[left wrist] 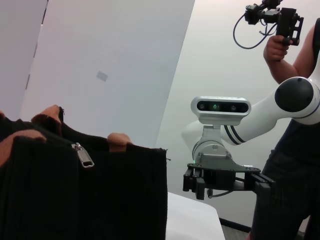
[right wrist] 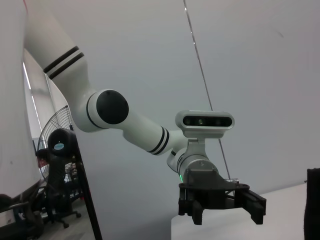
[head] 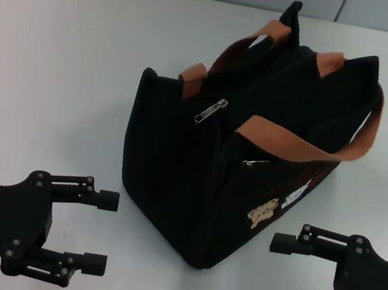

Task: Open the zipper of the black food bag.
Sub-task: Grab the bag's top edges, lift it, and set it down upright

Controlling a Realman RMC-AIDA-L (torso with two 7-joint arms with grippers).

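Black food bag (head: 173, 179), wholly in view

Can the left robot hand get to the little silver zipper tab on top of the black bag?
Probably yes. The left gripper is open beside the black food bag, and the zipper pull lies uncovered on top, clear of the straps.

The left end effector (right wrist: 222, 207), on its white arm (right wrist: 125, 117), hangs over the white counter (right wrist: 280, 210) with fingers spread; a fan (right wrist: 57, 140) stands behind.

no readable text, labels or numbers
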